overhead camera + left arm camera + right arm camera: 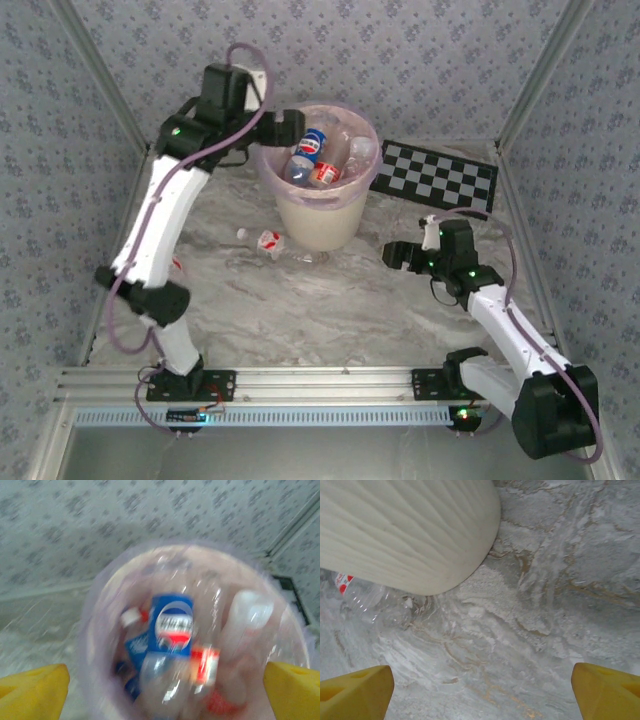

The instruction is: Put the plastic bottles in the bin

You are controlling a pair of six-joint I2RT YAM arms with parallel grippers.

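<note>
The cream bin point(318, 215) with its pale lilac bag stands at the back middle of the table, several plastic bottles point(312, 150) piled inside. My left gripper point(285, 127) hangs open over the bin's left rim; in the blurred left wrist view its yellow fingers point(32, 692) straddle the bin's mouth point(100, 610) and a blue-labelled bottle point(172, 625), holding nothing. One clear bottle with a red label point(268, 242) lies on the table at the bin's left foot, also in the right wrist view point(362, 597). My right gripper point(395, 256) is open, low over bare marble right of the bin point(405, 530).
A black-and-white checkerboard point(438, 176) lies at the back right. Patterned walls and metal frame posts close in the table on three sides. Bare marble point(300, 310) stretches between the arms in front of the bin.
</note>
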